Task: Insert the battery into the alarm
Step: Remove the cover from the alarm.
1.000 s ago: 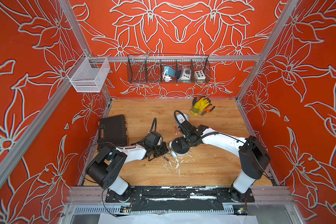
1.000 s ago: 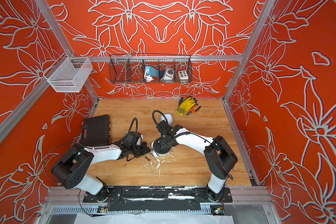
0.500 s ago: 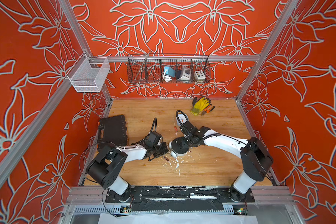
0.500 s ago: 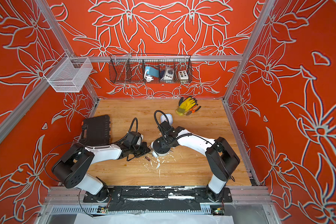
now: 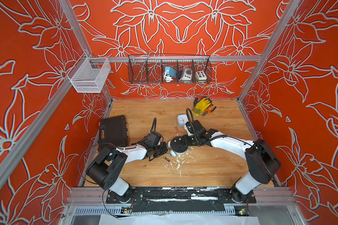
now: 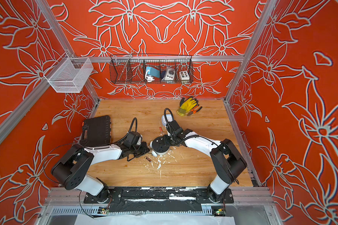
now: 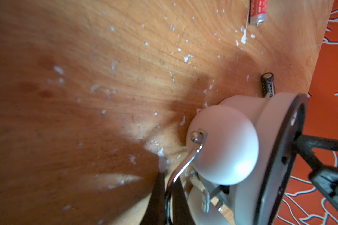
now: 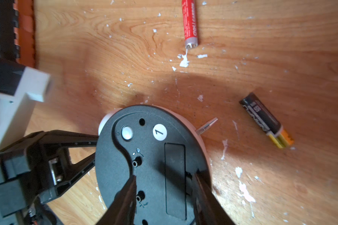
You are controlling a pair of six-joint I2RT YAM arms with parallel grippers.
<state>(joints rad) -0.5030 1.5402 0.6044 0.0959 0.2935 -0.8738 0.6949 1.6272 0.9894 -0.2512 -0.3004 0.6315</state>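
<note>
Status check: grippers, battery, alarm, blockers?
Left gripper shut on alarm handle. Right gripper open, fingers straddling battery cover. Loose on table: black battery, red battery. Closed cover in the way.

White alarm (image 8: 150,155) lies face-down, black back up; black-yellow battery (image 8: 265,122) lies flat on counter (image 8: 281,58) just beside it.
</note>
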